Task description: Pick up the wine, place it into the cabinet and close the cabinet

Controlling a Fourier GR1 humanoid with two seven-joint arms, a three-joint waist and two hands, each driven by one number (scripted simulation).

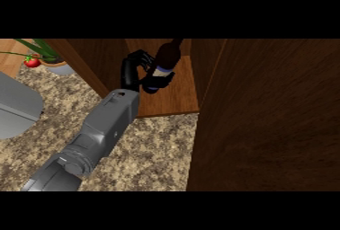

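Potted plant (pixel 53 60) stands at the far left. Left hand (pixel 136 72), fingers curled around the wine bottle (pixel 166 60), holds it inside the cabinet (pixel 172 96). Placement step; next: release, withdraw, close the door (pixel 272 121).
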